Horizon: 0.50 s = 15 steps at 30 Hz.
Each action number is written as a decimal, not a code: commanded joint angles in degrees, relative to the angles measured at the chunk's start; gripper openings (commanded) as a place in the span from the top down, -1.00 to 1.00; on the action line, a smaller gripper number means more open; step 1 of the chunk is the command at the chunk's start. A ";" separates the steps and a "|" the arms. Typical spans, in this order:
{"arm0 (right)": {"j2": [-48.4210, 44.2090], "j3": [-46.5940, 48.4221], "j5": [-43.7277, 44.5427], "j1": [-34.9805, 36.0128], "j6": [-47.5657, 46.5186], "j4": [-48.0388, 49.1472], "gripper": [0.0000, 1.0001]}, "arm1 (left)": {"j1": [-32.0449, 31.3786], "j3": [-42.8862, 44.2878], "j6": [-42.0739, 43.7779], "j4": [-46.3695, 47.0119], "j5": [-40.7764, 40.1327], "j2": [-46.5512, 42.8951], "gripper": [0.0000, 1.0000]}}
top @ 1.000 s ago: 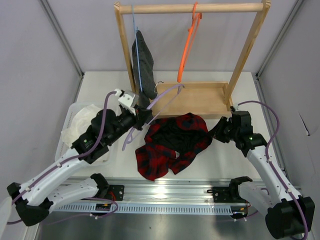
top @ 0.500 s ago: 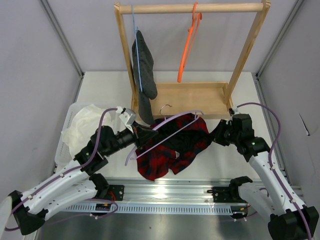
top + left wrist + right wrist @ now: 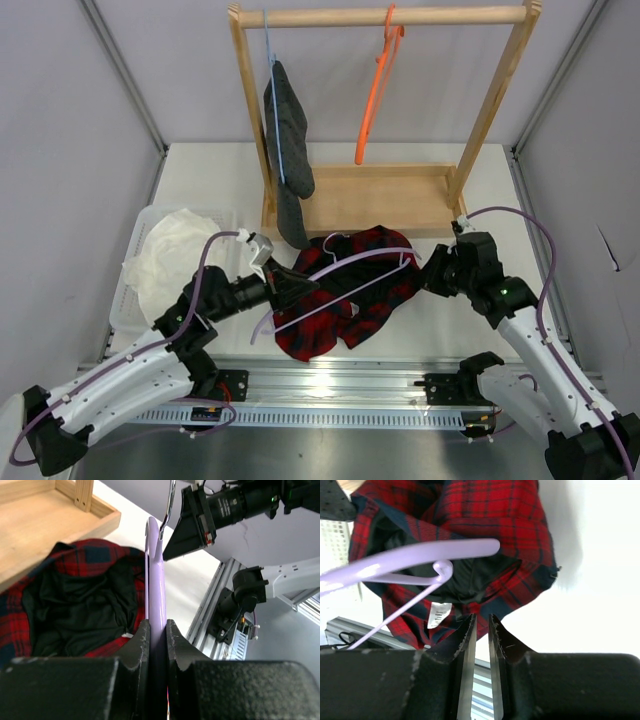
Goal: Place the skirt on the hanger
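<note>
1. The job looks barely begun. No part of the skirt (image 3: 385, 285) is on the hanger (image 3: 352, 258) yet. The skirt lies crumpled on the table (image 3: 215, 180) just in front of the wooden rack (image 3: 380, 200), with its black lining turned up.
2. One thing is done: the hanger is in hand. The left fingers (image 3: 137, 650) are pinched on one arm of it, and the lilac plastic runs straight out from between them.
3. The hanger hangs over the skirt and crosses it slantwise in the top view, with its hook toward the rack. I can't tell whether it touches the cloth.
4. The right fingers (image 3: 462, 640) are pressed almost together. Only a slit shows between them, and I see nothing in it.
5. In the right wrist view, the skirt's hem sits below those fingertips, with a white label (image 3: 437, 614) next to it. The fingertips are well above the cloth and don't touch it. The hanger's free end lies beyond, over the lining.
6. To my eye, all the real work is left. An edge of the skirt has to be taken up, carried over the hanger's bar and left hanging there.
</note>
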 commanded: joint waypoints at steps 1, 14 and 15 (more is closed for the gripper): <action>0.19 1.24 2.09 0.27 -0.19 -0.91 0.57 | -0.24 -2.42 -1.88 6.24 1.22 -2.78 1.00; 1.33 0.01 2.44 0.44 -0.01 0.14 0.50 | -0.24 -7.09 -2.32 4.84 -1.76 -7.44 1.00; 1.42 -0.25 2.27 0.53 0.07 0.58 0.50 | -0.15 -7.70 -2.50 4.84 -2.03 -7.71 1.00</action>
